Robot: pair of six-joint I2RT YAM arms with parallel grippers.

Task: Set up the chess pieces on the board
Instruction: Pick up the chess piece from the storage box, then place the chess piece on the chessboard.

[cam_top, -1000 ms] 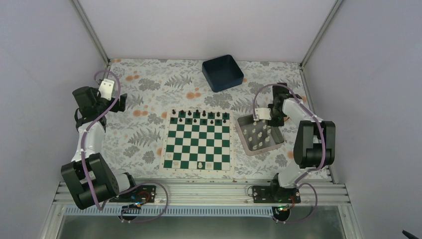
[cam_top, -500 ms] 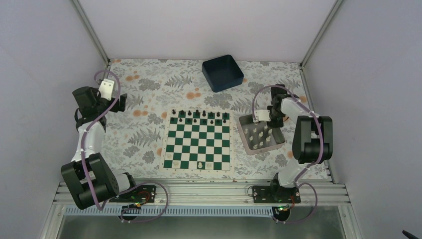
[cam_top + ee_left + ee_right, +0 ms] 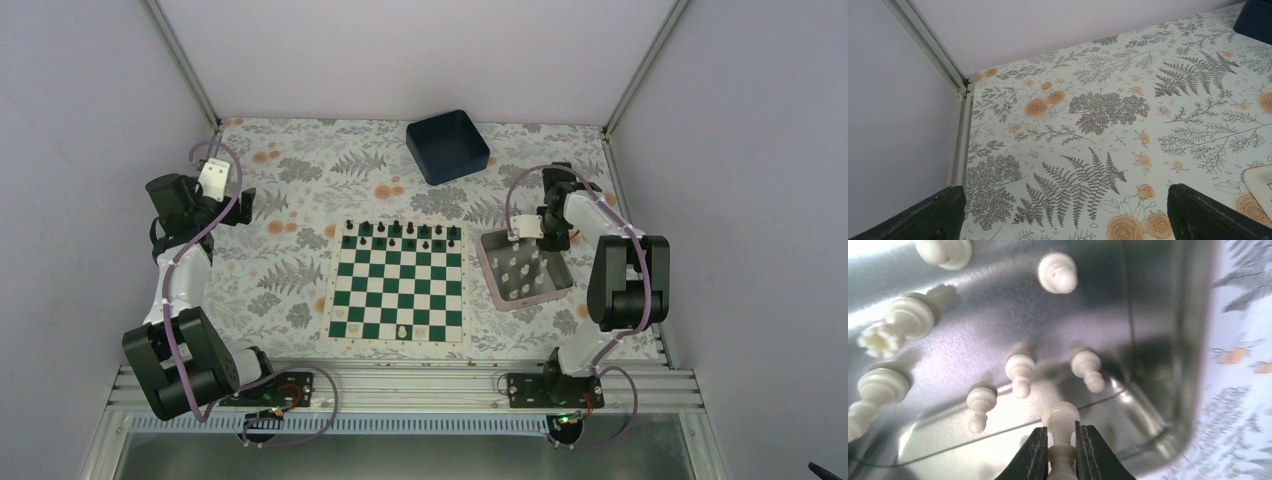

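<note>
chess piece (image 3: pixel 1060 419) in right hand (image 3: pixel 1061 440)

Soft even light overall; right wrist view blurred, glare on the metal tray (image 3: pixel 973 300).

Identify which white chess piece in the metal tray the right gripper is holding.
The piece at the bottom centre of the right wrist view, pinched at its neck by the right gripper; the other pieces stand free in the tray.

Board (image 3: pixel 399 285): no legible text or numbering.
Chess pieces (image 3: pixel 1020 367): no markings readable.
Tray (image 3: pixel 1158 365): no label readable.
Bin (image 3: pixel 447 146): no brand readable.
</note>
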